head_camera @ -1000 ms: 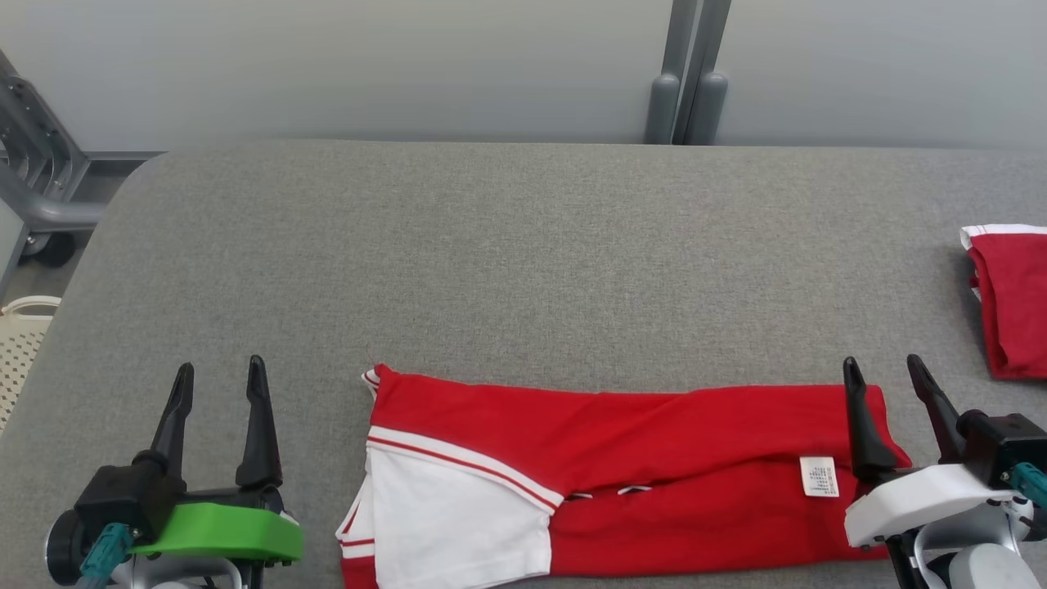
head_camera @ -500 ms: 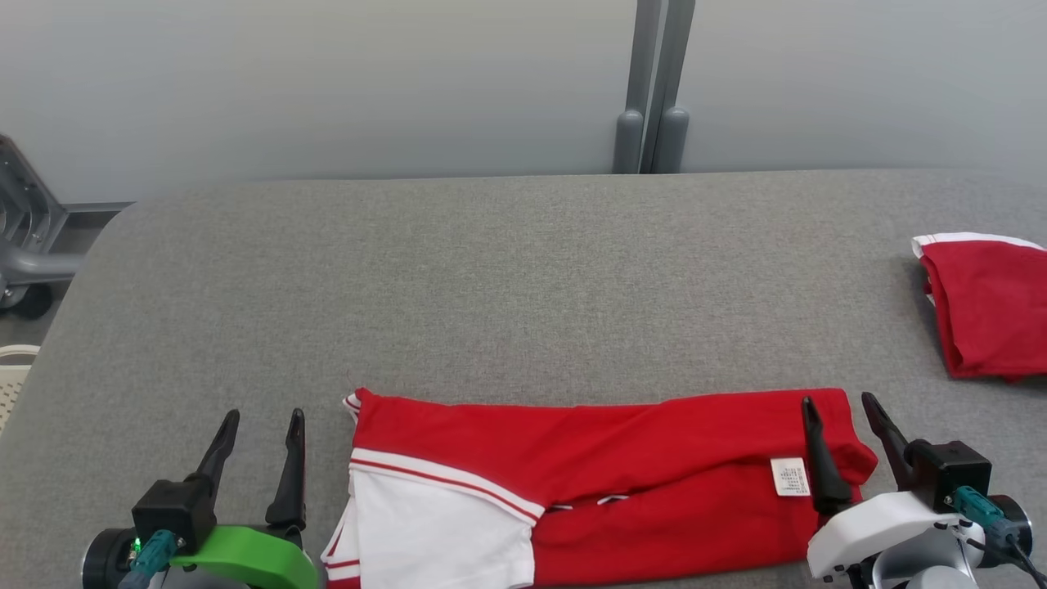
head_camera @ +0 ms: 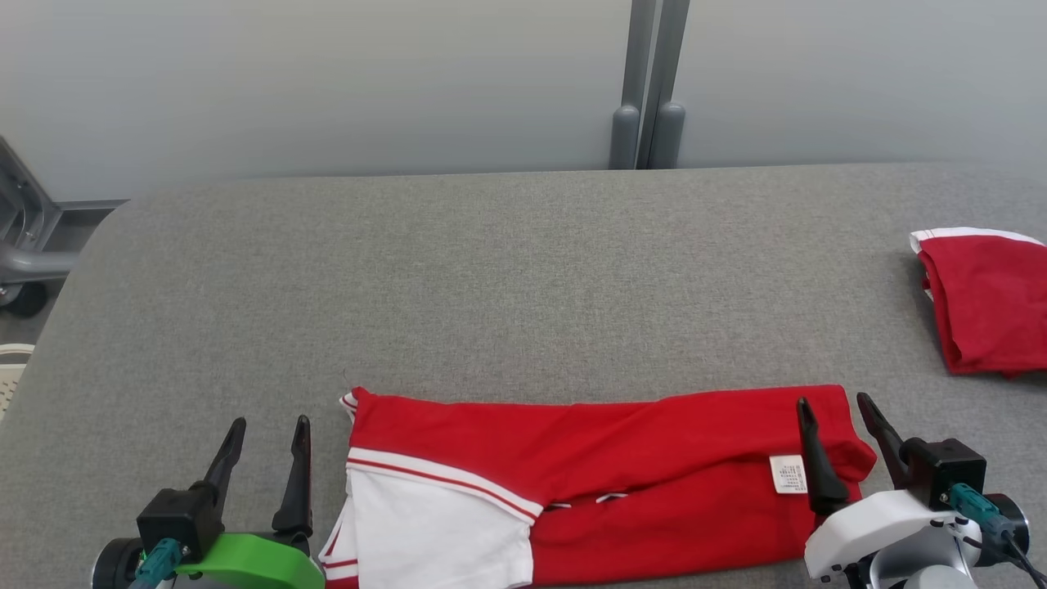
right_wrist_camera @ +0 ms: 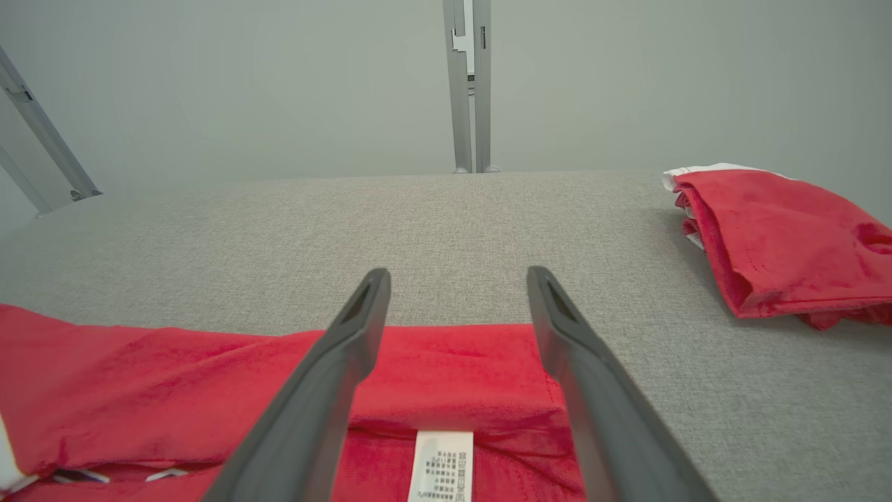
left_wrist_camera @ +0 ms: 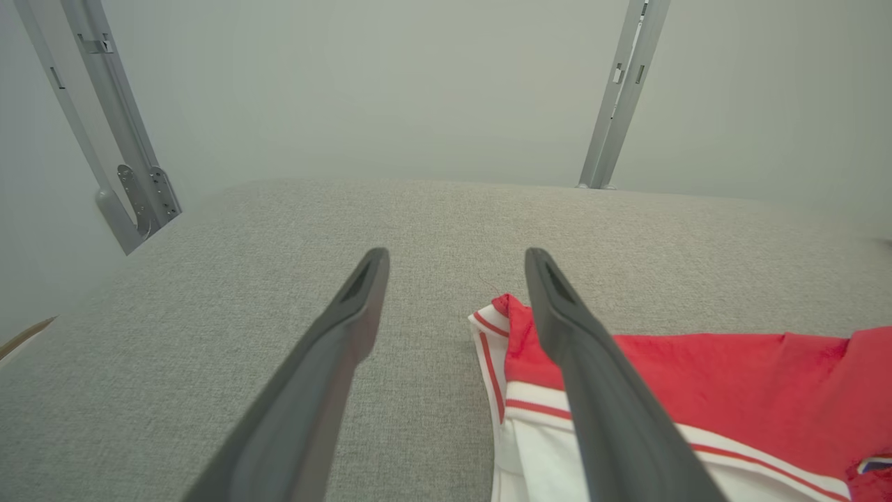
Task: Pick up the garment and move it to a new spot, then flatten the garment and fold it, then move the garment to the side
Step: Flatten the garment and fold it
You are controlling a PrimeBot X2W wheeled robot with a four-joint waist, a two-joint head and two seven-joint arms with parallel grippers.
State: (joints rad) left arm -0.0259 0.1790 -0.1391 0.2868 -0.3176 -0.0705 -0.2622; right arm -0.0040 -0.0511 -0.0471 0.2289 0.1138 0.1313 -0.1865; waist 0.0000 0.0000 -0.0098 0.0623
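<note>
The garment (head_camera: 638,474) is a red shirt with a white, red-striped sleeve, folded into a long band along the grey table's near edge; it also appears in the left wrist view (left_wrist_camera: 732,390) and the right wrist view (right_wrist_camera: 209,390). A white care label (head_camera: 788,474) lies near its right end. My left gripper (head_camera: 270,425) hovers open just left of the sleeve end, holding nothing. Over the garment's right end my right gripper (head_camera: 834,405) is open, its fingers (right_wrist_camera: 334,376) straddling the label (right_wrist_camera: 439,467) with nothing held.
A second folded red garment (head_camera: 986,303) lies at the table's right side, also seen in the right wrist view (right_wrist_camera: 773,244). Grey wall posts (head_camera: 650,82) stand behind the padded table (head_camera: 491,270). A metal frame (head_camera: 24,245) stands off its left edge.
The head camera has tilted and turned, shifting the whole picture. Both grippers stay open and in much the same place beside the garment's two ends. The garment lies as before.
</note>
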